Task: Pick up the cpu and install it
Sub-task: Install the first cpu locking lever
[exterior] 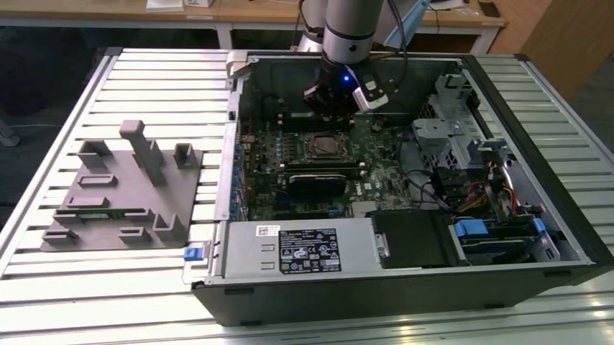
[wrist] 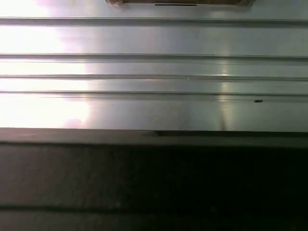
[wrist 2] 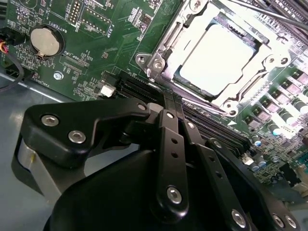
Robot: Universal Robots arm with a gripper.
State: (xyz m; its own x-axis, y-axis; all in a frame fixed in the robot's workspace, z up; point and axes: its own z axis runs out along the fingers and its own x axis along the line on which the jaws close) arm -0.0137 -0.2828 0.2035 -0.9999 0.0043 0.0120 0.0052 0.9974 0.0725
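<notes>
While the gripper [exterior: 338, 108] hangs inside the open computer case [exterior: 403, 280] near the upper middle of the exterior view, the cpu [wrist 2: 222, 58] sits in its socket on the green motherboard [wrist 2: 91, 29], upper right in the second wrist view; the gripper is pressed together

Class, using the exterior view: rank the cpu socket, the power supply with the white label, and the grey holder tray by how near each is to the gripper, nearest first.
1. The cpu socket, on the green board just below the gripper.
2. The power supply, along the case's near edge.
3. The grey holder tray, outside the case at the exterior view's left.
</notes>
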